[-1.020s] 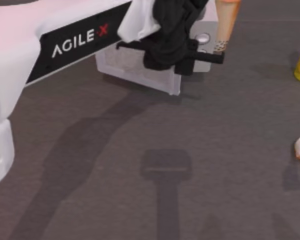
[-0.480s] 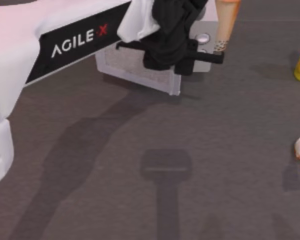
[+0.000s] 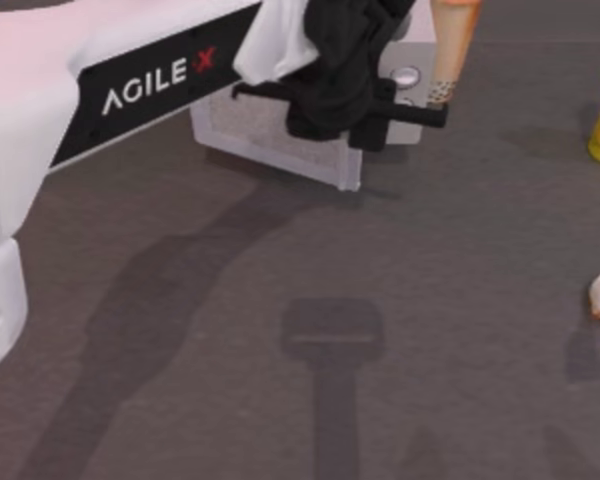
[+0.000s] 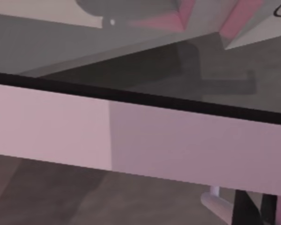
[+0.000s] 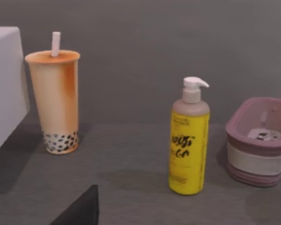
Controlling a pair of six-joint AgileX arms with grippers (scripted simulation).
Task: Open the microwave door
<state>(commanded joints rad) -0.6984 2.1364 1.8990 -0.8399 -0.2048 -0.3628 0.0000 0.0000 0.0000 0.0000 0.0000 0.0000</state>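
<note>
Top cam looks down on my tabletop (image 3: 280,350); L wrist cam hugs the microwave (image 4: 131,136); R wrist cam shares boba cup (image 5: 56,101) w/ top.

soft, even overhead light falls on the grey table (image 3: 460,250), where the left arm (image 3: 130,80) throws a long blurred shadow, and the yellow pump bottle (image 5: 189,140) and bubble tea cup (image 5: 56,101) cast faint ones, without glare.

The left arm (image 3: 40,110) wore smooth white shells and a black panel lettered "AGILE" in white with a red "X". Its gripper (image 3: 340,95) was matte black, with a thin black crossbar.
</note>
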